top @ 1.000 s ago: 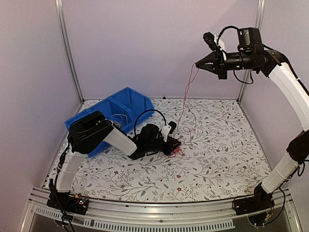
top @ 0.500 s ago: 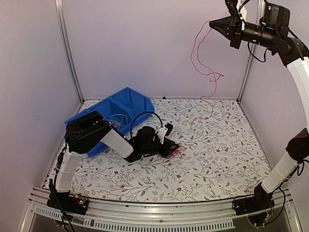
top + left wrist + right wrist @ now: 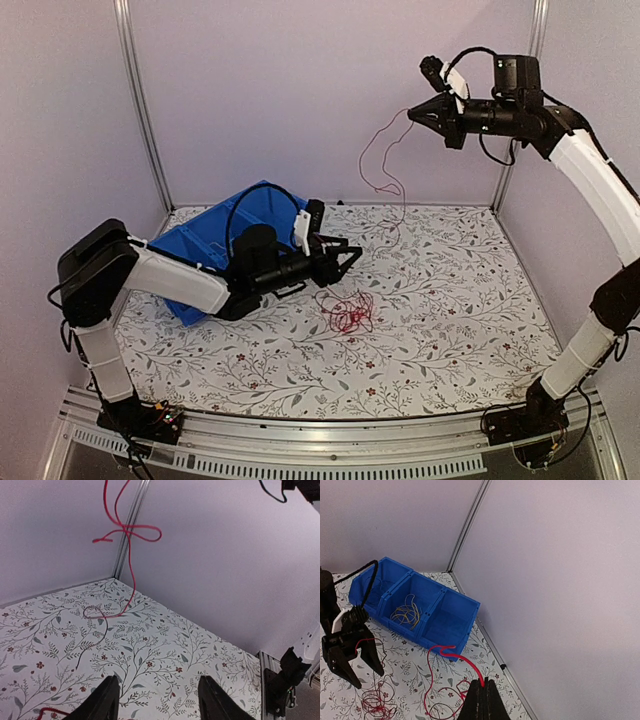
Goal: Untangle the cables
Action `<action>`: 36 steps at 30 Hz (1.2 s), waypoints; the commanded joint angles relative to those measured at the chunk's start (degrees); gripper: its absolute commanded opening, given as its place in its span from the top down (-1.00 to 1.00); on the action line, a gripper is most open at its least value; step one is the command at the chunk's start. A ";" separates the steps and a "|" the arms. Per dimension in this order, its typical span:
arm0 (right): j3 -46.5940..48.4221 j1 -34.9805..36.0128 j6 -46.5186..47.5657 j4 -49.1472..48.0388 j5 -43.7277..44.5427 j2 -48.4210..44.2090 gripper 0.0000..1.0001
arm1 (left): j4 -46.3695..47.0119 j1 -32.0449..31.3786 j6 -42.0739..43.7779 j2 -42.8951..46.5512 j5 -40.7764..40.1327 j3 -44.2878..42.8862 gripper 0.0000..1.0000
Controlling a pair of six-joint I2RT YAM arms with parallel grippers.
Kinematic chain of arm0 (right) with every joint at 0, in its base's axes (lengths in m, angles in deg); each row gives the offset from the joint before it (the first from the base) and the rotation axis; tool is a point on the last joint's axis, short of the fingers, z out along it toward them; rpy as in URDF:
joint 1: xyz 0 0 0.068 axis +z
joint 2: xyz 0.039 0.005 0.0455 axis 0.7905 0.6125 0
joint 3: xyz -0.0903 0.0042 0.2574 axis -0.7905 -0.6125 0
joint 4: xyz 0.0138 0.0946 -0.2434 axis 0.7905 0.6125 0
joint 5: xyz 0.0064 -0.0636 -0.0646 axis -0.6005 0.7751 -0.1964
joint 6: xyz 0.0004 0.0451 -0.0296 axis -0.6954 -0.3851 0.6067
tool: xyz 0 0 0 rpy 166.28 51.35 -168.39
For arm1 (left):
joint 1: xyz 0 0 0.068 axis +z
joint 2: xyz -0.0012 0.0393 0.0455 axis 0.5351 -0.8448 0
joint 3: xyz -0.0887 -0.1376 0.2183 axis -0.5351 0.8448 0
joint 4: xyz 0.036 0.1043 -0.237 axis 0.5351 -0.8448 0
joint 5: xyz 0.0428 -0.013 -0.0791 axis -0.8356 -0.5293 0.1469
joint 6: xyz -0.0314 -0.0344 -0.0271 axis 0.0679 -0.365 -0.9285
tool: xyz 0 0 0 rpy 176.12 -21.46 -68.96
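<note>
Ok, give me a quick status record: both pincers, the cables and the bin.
left pincer: open, empty, raised over the table, beside the blue bin
right pincer: shut on the red cable, held high
red cable: hangs from the right pincer down to the table
red tangle: loose on the table near the left pincer, not held
link between red cable and red tangle: cannot tell
blue bin: three compartments, orange-yellow cables in the middle one

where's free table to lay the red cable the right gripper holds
Bare: the right half of the table, from the red tangle to the right edge, and the near strip in front of the tangle. Crowded: centre-left, where tangle, left gripper and blue bin sit close.
</note>
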 commanded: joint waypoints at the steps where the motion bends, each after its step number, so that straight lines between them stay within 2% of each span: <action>1: -6.02 -0.19 0.64 -2.75 -1.30 -3.65 1.00 | -3.58 -0.21 3.88 8.98 -4.12 2.25 -0.08; 4: -9.57 -0.17 1.16 -2.41 -3.00 -4.37 1.00 | -9.80 -0.26 8.62 13.36 -5.55 -0.13 -0.09; 7: -11.32 -0.12 1.04 -1.64 -4.91 -4.32 1.00 | -20.54 -0.26 12.71 14.57 -7.17 -6.82 -0.10; 11: -12.70 0.58 0.41 -0.71 -6.90 -3.71 1.00 | -32.55 -0.23 16.43 12.69 -6.32 -16.36 -0.10; 18: -13.12 2.13 0.44 0.12 -7.10 -2.94 1.00 | -42.88 -0.05 17.38 8.70 -2.93 -26.73 -0.19; 21: -13.13 2.15 0.48 0.15 -6.27 -2.66 1.00 | -41.26 1.68 12.25 7.80 3.07 -26.09 -0.18; 24: -13.20 2.16 0.38 0.24 -4.67 -2.64 1.00 | -37.93 3.76 5.08 8.28 10.56 -20.14 -0.17; 25: -13.25 2.21 0.37 0.37 -3.67 -2.68 1.00 | -40.44 5.12 -2.92 7.91 12.64 -19.33 -0.17; 27: -13.49 2.17 0.62 0.95 -1.82 -2.89 1.00 | -40.26 8.49 -14.70 6.91 26.40 -15.95 -0.08; 29: -14.11 2.16 1.67 1.73 -0.91 -3.20 1.00 | -39.83 9.02 -19.06 8.76 31.60 -10.84 -0.06; 30: -14.55 2.15 2.06 1.75 -0.63 -3.37 1.00 | -42.54 8.67 -18.11 9.85 31.31 -9.15 -0.07; 33: -15.39 2.17 2.18 1.37 -0.08 -3.71 1.00 | -61.67 8.29 -9.87 10.09 33.61 -11.09 -0.08; 36: -15.11 2.16 1.63 1.35 -0.83 -3.22 1.00 | -84.36 7.20 3.53 8.55 26.21 -17.34 -0.11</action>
